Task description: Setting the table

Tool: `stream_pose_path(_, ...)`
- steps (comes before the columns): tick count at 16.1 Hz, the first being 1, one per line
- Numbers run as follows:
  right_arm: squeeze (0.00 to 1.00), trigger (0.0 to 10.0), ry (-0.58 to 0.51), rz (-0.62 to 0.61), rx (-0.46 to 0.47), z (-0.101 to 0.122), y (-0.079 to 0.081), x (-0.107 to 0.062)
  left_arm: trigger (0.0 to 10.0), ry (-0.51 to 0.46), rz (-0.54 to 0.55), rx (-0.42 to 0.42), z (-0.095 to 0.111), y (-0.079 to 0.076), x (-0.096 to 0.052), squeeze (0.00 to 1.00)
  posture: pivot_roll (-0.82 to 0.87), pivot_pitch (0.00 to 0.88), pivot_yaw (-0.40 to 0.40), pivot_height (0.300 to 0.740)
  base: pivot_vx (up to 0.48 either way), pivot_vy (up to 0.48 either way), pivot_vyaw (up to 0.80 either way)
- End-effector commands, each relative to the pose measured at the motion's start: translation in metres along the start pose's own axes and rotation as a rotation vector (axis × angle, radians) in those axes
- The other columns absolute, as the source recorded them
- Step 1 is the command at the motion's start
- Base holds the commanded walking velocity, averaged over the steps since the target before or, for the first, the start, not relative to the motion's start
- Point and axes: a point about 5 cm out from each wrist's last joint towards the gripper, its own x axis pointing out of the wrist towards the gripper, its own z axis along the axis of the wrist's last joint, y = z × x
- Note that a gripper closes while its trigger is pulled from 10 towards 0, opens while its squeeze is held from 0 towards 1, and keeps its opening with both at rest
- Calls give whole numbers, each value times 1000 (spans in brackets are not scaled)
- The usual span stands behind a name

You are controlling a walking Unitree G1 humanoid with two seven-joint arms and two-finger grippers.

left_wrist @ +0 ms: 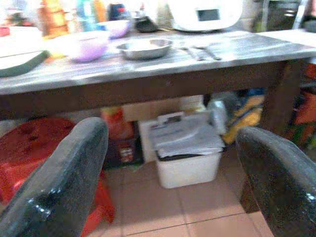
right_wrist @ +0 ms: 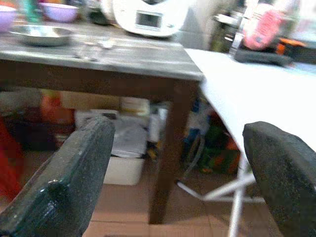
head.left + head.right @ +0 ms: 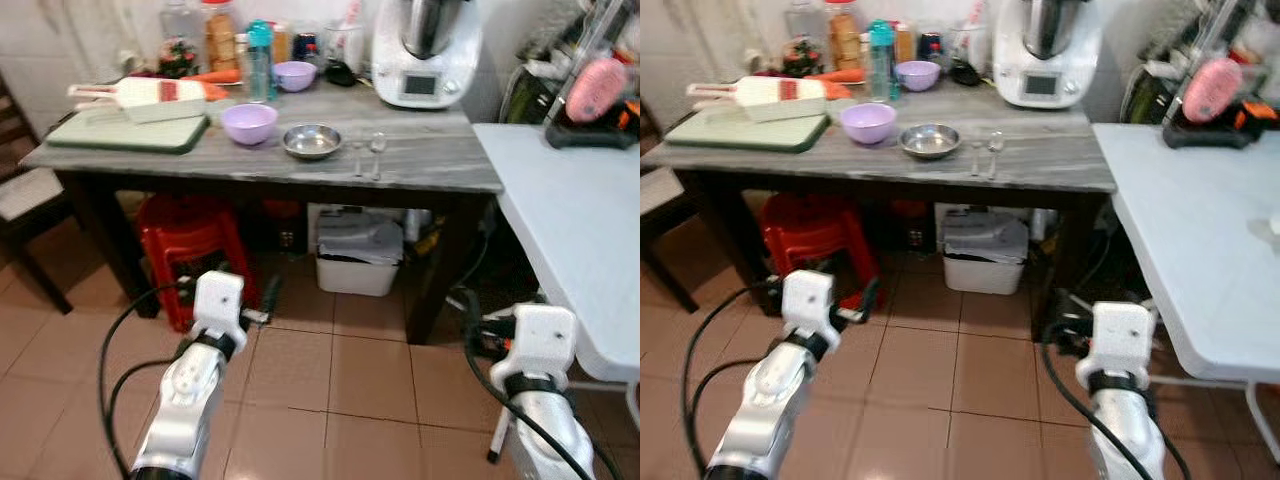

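1. The left gripper [image 1: 170, 182] is a little above table-top height, in front of the grey wooden table [image 3: 420, 160]. Its two black fingers [image 1: 64, 182] are spread wide apart with nothing between them.
2. The right gripper [image 2: 177, 182] is likewise a little above table-top height, near the table's right front leg [image 2: 168, 148]. Its fingers [image 2: 74, 173] are also parted and hold nothing.
3. Ahead of and slightly below the left gripper, on the tabletop, a steel bowl [image 3: 311, 140] sits just beside a lilac bowl [image 3: 249, 123].
4. A fork [image 3: 358, 156] and a spoon [image 3: 377, 150] lie side by side to the right of the steel bowl, closer to the right gripper's side.
5. Further back stand a second lilac bowl [image 3: 295, 75], a teal bottle [image 3: 259, 60] and a white kitchen machine [image 3: 425, 55].
6. A green cutting board [image 3: 125, 130] lies far out to the left of the left gripper.
7. Under the table, just ahead of the left gripper, are a red stool [image 3: 190, 245] and a white bin [image 3: 358, 250].
8. A pale white table [image 3: 570, 220] extends beside the right gripper.
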Motion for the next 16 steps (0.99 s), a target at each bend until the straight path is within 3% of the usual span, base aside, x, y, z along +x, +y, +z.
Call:
stream_pose_path(1,0,10000,-28,-33,7,7,-3,-2,10000,3,-32,-1,0,-2,3,0,-104,0,44,740,0,0,0)
stream_pose_path(4,0,10000,-15,-35,8,4,0,-8,10000,9,-71,7,-5,-12,-1,0,-133,0,73,740,0,0,0)
stream_pose_path(7,0,10000,-22,-21,29,8,5,1,10000,18,-90,-9,-8,-19,-7,0,-115,0,56,740,0,0,0)
stream_pose_path(12,0,10000,-48,67,47,13,22,28,10000,0,-36,-11,-6,-9,-7,0,-15,0,-1,740,0,0,0)
stream_pose_path(16,0,10000,-51,77,72,15,27,36,10000,-4,-14,-16,-3,-5,-3,0,-13,0,11,740,0,-210,0)
